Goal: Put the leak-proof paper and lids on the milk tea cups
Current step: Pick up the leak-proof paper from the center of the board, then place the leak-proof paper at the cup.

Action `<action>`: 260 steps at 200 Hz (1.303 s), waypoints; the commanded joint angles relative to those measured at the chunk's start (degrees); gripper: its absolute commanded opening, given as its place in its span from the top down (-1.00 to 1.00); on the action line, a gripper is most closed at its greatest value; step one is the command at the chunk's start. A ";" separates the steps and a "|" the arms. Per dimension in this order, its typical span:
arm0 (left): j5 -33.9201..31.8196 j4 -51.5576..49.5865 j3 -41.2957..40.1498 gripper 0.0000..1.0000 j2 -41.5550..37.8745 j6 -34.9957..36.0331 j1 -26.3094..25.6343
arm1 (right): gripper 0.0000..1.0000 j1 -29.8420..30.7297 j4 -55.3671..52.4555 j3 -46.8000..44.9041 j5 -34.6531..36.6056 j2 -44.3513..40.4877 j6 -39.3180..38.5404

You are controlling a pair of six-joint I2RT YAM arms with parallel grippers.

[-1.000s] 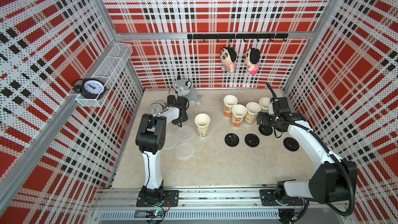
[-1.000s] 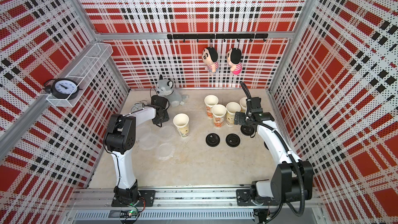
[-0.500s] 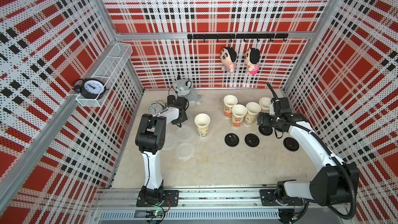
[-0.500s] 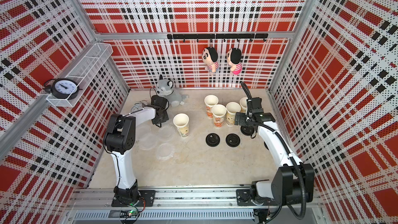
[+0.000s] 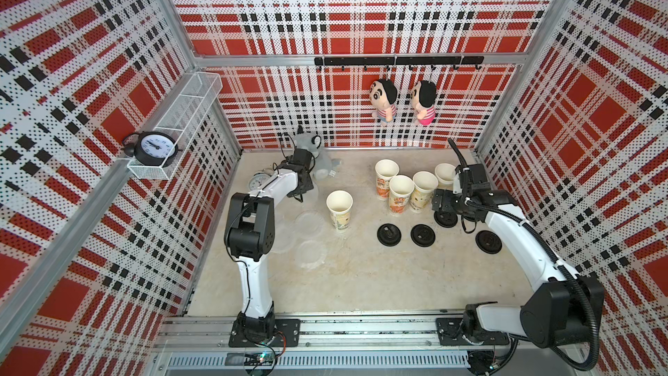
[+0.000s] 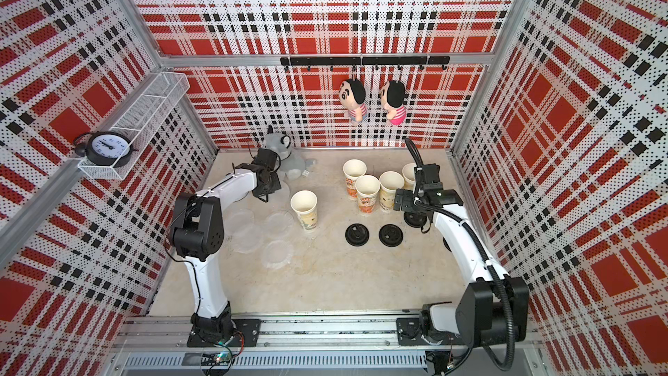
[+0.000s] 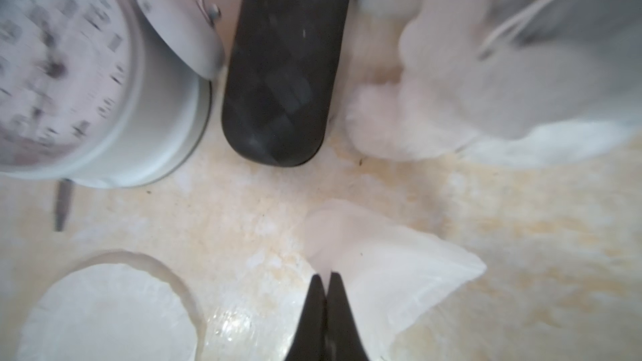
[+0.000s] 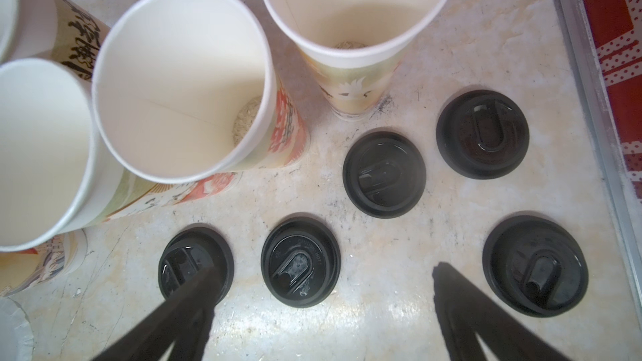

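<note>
In both top views one milk tea cup [image 5: 339,207] [image 6: 304,207] stands alone at mid-table, and several more cups [image 5: 400,193] [image 6: 367,193] cluster at the back right, all with open mouths. Round sheets of leak-proof paper [image 5: 308,222] [image 6: 276,253] lie flat beside the left arm. At the back left my left gripper [image 5: 302,195] [image 7: 326,276] is shut on the edge of one sheet [image 7: 389,265], which creases upward at the pinch. My right gripper [image 5: 442,204] [image 8: 324,272] hangs open over the black lids beside the cup cluster [image 8: 180,81], holding nothing.
Several black lids [image 5: 388,235] [image 8: 384,173] lie right of centre. An alarm clock [image 5: 257,180] [image 7: 69,74] and a grey plush toy [image 5: 314,160] crowd the left gripper. Another sheet [image 7: 104,310] lies close by. A wire shelf [image 5: 180,113] holds a clock [image 5: 155,146].
The left gripper's jaws have come together onto the paper sheet. The left arm has risen a little, and the right gripper stays open.
</note>
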 commanded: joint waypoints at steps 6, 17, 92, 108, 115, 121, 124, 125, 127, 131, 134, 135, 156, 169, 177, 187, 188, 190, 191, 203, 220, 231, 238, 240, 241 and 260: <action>-0.60 -3.63 2.49 1.00 -6.75 1.05 0.68 | -0.98 0.27 -0.72 1.31 -0.09 -2.39 0.35; -0.31 -4.60 2.75 1.00 -8.85 1.21 0.44 | -0.98 0.32 -0.94 1.56 0.01 -2.40 0.22; 3.46 -15.19 9.96 0.93 -23.93 4.43 -7.15 | -0.99 0.24 -0.18 2.81 -1.36 -1.46 -0.47; 4.96 -17.10 10.31 0.90 -25.30 5.38 -9.75 | -0.99 0.24 -0.07 2.79 -1.45 -1.27 -0.65; 5.65 -17.68 10.17 0.90 -25.52 5.73 -11.04 | -0.99 0.26 -0.06 2.80 -1.45 -1.18 -0.75; 6.37 -18.24 10.00 0.90 -25.77 5.94 -12.20 | -0.99 0.24 -0.06 2.82 -1.45 -1.09 -0.83; 6.77 -18.31 9.91 0.90 -25.76 6.09 -12.81 | -0.99 0.27 -0.06 2.85 -1.43 -1.09 -0.91; 6.93 -18.33 9.80 0.90 -25.82 6.16 -12.92 | -0.99 0.30 -0.06 2.84 -1.44 -1.04 -0.92; 7.31 -18.35 9.68 0.90 -25.80 6.21 -13.36 | -0.99 0.26 -0.06 2.84 -1.42 -1.01 -0.99; 8.13 -18.33 9.42 0.90 -25.88 6.42 -14.00 | -0.99 0.24 -0.11 2.92 -1.45 -0.95 -1.05; 8.67 -18.35 9.21 0.90 -25.88 6.55 -14.60 | -0.99 0.26 -0.12 2.91 -1.49 -0.92 -1.09; 8.93 -18.36 9.15 0.90 -25.88 6.57 -14.74 | -0.99 0.25 -0.14 2.92 -1.47 -0.91 -1.10; 12.47 -18.60 8.10 0.90 -25.55 7.02 -17.38 | -0.99 0.30 -0.15 3.05 -1.62 -0.82 -1.36; 13.14 -19.12 7.42 0.91 -25.15 7.02 -18.42 | -1.00 0.24 -0.17 2.96 -1.71 -0.91 -1.45; 13.45 -19.40 6.79 0.91 -24.96 7.02 -18.86 | -1.00 0.25 -0.15 2.92 -1.80 -0.91 -1.61; 14.16 -19.50 5.76 0.92 -24.78 7.02 -19.16 | -1.00 0.29 -0.21 2.82 -1.81 -1.00 -1.71; 14.18 -19.50 5.71 0.92 -24.76 7.02 -19.17 | -1.00 0.27 -0.23 2.83 -1.81 -1.00 -1.71; 14.25 -19.50 5.45 0.92 -24.79 7.02 -19.25 | -1.00 0.25 -0.24 2.83 -1.78 -1.00 -1.76; 14.27 -19.50 5.37 0.92 -24.81 7.02 -19.26 | -1.00 0.24 -0.24 2.75 -1.79 -1.00 -1.78; 14.32 -19.63 4.28 0.92 -24.60 7.02 -19.70 | -1.00 0.25 -0.33 2.75 -1.71 -1.00 -1.89; 13.71 -20.19 3.29 0.92 -23.91 7.02 -20.28 | -1.00 0.25 -0.33 2.66 -1.71 -1.00 -1.98; 13.11 -20.42 2.75 0.93 -23.47 7.02 -20.59 | -1.00 0.31 -0.30 2.56 -1.80 -0.91 -1.98; 12.91 -20.45 2.37 0.92 -23.25 7.02 -20.82 | -1.00 0.26 -0.20 2.52 -1.93 -0.90 -1.98; 12.83 -20.44 2.28 0.93 -23.14 7.02 -20.78 | -1.00 0.27 -0.16 2.49 -1.97 -0.91 -1.98; 12.77 -20.45 2.21 0.93 -23.10 7.02 -20.77 | -1.00 0.30 -0.16 2.49 -1.97 -0.87 -2.02; 12.42 -20.41 1.53 0.93 -22.38 8.59 -20.86 | -1.00 0.24 0.02 2.31 -2.22 -0.71 -1.98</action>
